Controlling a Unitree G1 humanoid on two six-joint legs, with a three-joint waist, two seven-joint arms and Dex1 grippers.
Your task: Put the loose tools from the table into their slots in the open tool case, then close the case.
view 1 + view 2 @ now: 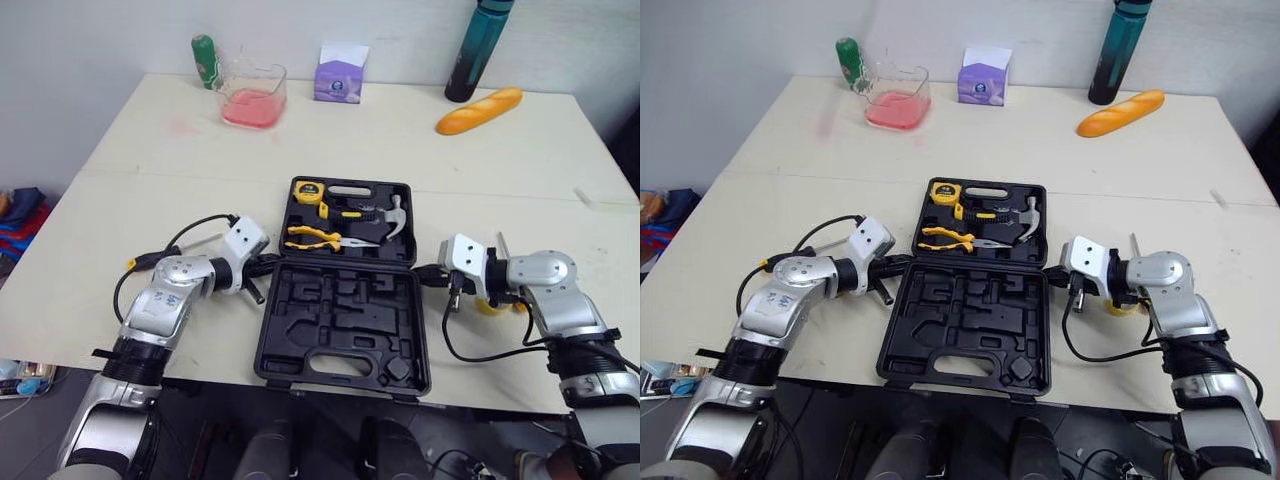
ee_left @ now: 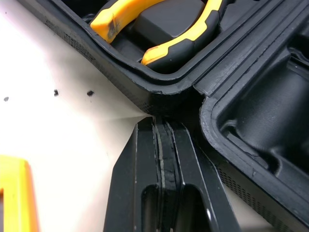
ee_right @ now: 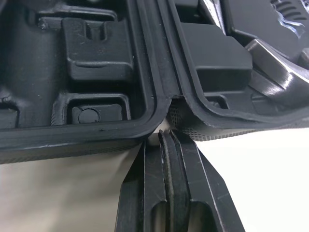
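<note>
Two sets of fingers pressed shut, holding nothing: left gripper (image 2: 161, 123) and right gripper (image 3: 169, 137) rest tips at opposite ends of the hinge of the open tool case (image 1: 340, 315).

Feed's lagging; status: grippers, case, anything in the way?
Left gripper shut at left hinge corner of black plastic tool case; right gripper shut at right hinge corner. Case open flat. Yellow object under right wrist.

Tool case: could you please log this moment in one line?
tool case open | pliers, hammer slotted | left hand shut at hinge | right hand shut at hinge
</note>
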